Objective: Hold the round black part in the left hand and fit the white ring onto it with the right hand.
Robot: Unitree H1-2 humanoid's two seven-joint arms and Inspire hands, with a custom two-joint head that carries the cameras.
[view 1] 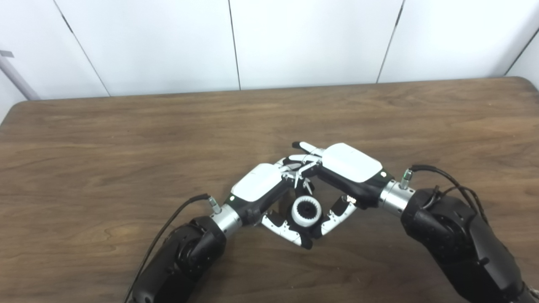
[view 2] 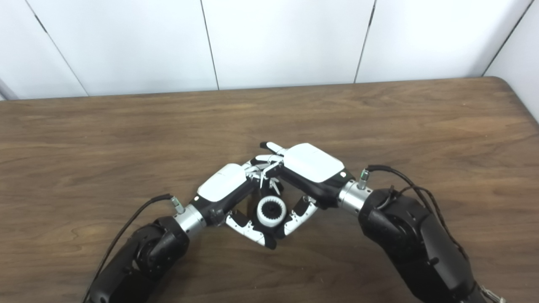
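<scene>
Above the wooden table [view 1: 126, 139], the white ring [view 1: 306, 211] sits atop the round black part [view 2: 281, 232] between both thumbs, left hand [view 1: 257, 187] and right hand [view 1: 349, 168] each grasping the stack, while only the left eye view shows a grey bar [view 1: 14, 73] beyond the table's far-left corner.

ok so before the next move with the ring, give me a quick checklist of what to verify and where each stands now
1. White ring in view between both hands: ok.
2. Ring facing up, toothed bore visible: ok.
3. Left hand holding the black part: cannot tell; only dark bits show around the ring and the grip is hidden.
4. Right hand closed on the ring: cannot tell; its fingers lie beside the ring, contact is hidden.
5. Ring fully seated on the part: cannot tell from above.
6. Table around the hands free of obstacles: ok.
</scene>
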